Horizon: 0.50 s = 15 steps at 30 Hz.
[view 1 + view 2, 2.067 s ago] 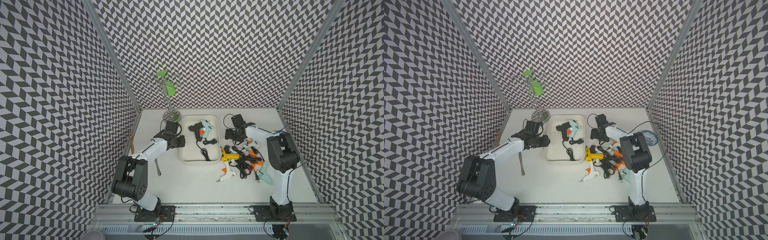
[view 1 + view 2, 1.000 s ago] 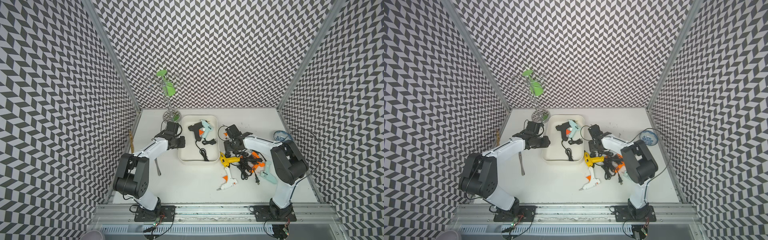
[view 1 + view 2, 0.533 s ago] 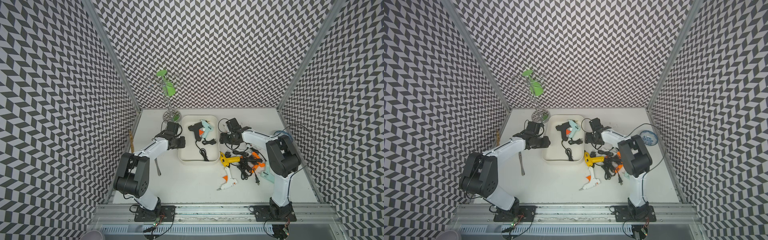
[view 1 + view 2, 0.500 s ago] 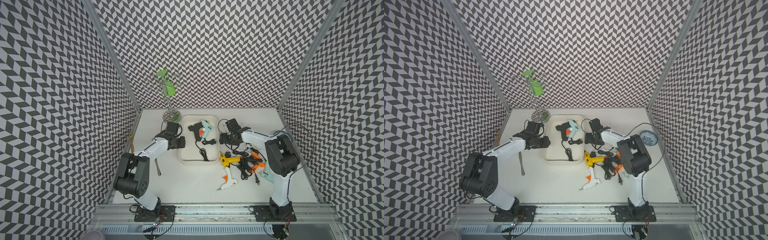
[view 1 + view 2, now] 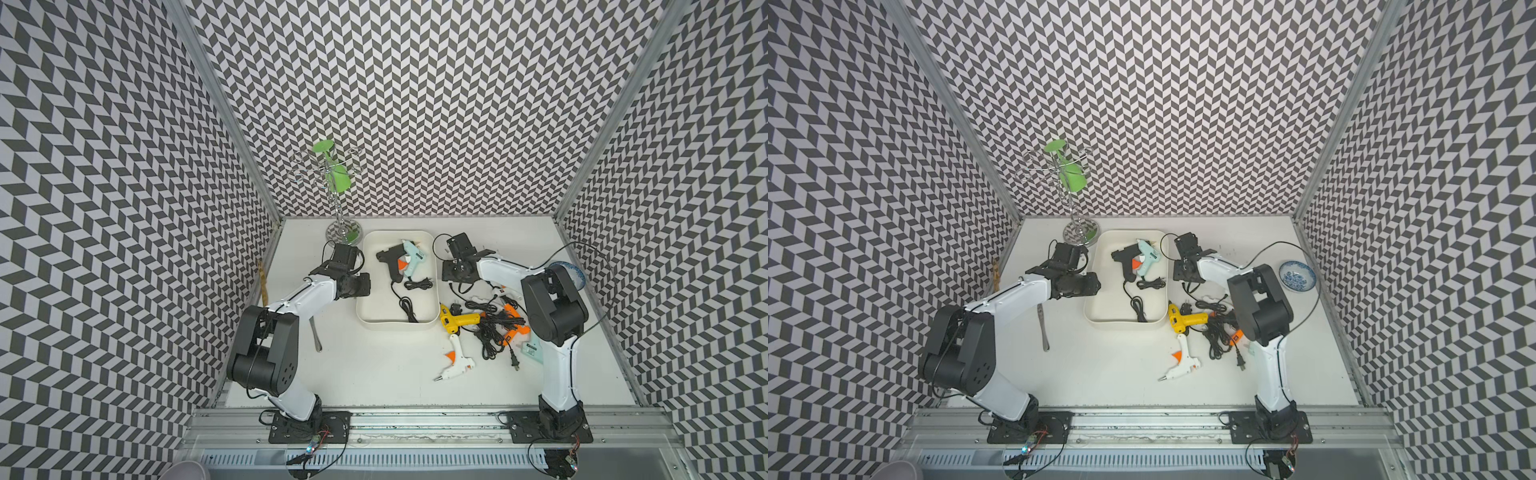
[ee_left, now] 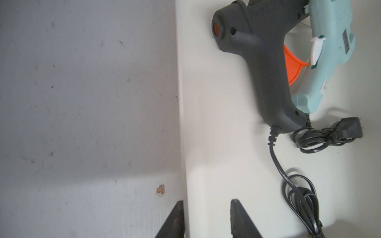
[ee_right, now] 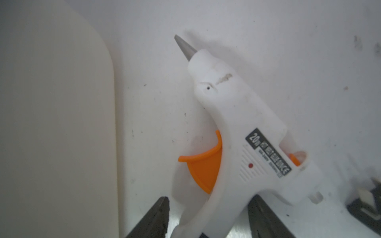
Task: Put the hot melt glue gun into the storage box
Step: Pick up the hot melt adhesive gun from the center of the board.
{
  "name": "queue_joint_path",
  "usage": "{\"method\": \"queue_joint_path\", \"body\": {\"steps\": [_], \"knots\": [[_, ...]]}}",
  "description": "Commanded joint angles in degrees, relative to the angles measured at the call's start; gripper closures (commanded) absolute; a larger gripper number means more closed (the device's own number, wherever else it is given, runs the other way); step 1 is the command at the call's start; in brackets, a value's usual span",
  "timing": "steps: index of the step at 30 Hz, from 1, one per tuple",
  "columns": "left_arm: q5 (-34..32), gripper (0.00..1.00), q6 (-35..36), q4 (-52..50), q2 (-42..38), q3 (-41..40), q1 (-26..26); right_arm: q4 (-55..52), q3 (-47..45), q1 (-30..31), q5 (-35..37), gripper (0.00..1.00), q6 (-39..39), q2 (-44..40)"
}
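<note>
The white glue gun [image 7: 237, 134] was found on the desk [image 7: 288, 51] beside the storage box [image 7: 51, 123], its handle between the right hand's [image 7: 208, 206] jaws; clamping could not be confirmed. A slip from the end-of-handle hold, or a snag in the cords [image 5: 494, 332], was judged possible.

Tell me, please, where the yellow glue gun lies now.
In both top views the yellow glue gun lies on the table, on the robot's right, just outside the near right corner of the storage box, with tangled black cords beside it.

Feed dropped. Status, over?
Left pincer straddles storage box wall. Right pincer open around white glue gun handle, beside box. Black glue gun, mint glue gun inside; plug nearby.
</note>
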Motion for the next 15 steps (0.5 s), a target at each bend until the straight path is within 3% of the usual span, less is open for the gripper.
{"method": "queue_joint_path", "body": {"steps": [1, 9, 15], "knots": [[0.56, 0.61, 0.43, 1.14, -1.19, -0.37, -0.22, -4.38, -1.37, -0.23, 2.65, 0.42, -3.43, 2.67], [0.58, 0.61, 0.35, 1.05, -0.87, -0.27, -0.20, -6.77, -0.15, -0.28, 8.82, 0.61, -7.78, 4.27], [0.38, 0.61, 0.35, 1.08, -1.25, -0.51, -0.22, -6.49, 0.12, -1.13, 7.30, 0.63, -9.10, 5.31]]}}
